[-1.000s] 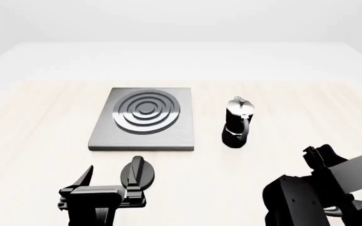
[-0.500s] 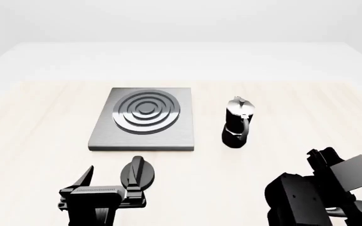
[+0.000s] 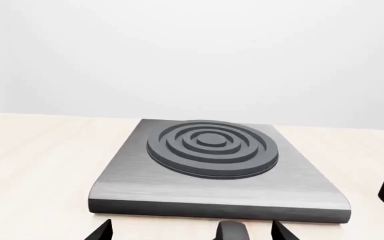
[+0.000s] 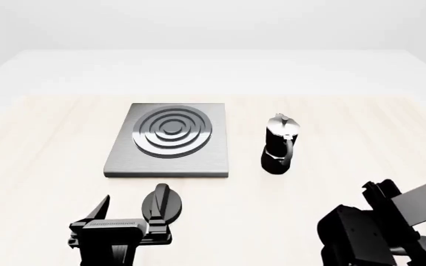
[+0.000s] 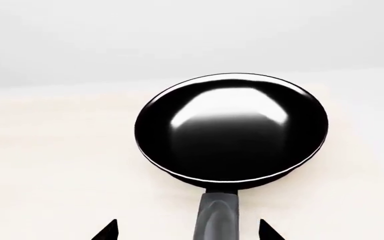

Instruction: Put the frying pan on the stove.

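Glossy black frying pan [image 5: 232, 127], shiny inside, handle btwn spread right gripper [image 5: 186, 231] tips, left gripper [image 3: 190, 231] spread too

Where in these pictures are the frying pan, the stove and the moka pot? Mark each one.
frying pan [image 5: 232, 130]: right wrist view, middle of its shiny interior.
stove [image 4: 170, 133]: head view, centre of the raised rings.
moka pot [image 4: 278, 148]: head view, its black body.

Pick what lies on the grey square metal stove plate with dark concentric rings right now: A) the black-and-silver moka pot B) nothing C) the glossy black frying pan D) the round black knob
B: the grey stove plate is bare; the glossy black frying pan sits on the table.
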{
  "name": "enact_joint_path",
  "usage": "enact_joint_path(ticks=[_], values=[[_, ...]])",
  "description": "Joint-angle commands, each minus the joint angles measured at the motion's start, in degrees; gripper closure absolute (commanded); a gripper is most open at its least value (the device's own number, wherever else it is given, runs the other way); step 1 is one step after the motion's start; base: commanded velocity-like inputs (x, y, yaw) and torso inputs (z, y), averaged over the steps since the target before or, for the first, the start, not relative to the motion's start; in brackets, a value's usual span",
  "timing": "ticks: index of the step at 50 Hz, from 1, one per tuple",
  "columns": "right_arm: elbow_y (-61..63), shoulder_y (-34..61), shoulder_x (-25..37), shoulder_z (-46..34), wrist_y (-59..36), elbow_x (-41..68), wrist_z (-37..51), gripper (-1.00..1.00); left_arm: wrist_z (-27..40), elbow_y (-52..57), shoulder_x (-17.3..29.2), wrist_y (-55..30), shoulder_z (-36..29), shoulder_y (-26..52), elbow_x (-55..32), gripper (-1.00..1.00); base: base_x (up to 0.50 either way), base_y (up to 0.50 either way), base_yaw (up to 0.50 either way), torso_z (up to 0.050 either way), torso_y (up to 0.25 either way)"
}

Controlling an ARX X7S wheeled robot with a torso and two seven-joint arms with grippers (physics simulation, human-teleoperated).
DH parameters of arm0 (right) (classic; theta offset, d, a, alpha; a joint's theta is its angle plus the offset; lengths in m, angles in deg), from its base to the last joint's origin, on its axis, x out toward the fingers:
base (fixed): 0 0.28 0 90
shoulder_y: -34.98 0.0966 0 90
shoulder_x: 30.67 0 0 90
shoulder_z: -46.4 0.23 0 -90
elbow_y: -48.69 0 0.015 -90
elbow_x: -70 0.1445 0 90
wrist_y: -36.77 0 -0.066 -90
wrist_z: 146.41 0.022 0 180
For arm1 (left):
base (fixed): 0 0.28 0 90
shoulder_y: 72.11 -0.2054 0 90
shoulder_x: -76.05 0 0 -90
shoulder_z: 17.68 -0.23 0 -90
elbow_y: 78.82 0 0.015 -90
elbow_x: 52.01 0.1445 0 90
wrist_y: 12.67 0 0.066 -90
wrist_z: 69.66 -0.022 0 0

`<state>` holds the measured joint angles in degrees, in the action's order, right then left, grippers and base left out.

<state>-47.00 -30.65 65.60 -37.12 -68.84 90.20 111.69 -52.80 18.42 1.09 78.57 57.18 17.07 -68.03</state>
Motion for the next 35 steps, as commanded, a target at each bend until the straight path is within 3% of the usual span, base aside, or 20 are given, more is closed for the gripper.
enact_joint_path(ticks=[1,35], values=[[-1.54,-0.1,0.26,1.25,-0.13,2.56,-1.35,-1.0,0.3,0.3,0.3,0.02,-0.04,-0.11,-0.34,-1.0,0.0,0.0,0.0,0.0,0.0],[-4.34,-2.58,0.07,4.11,2.42,7.5,-3.55,-1.0,0.87,-0.66,0.52,0.44,-0.87,0.64,-0.37,-1.0,0.0,0.0,0.0,0.0,0.0]])
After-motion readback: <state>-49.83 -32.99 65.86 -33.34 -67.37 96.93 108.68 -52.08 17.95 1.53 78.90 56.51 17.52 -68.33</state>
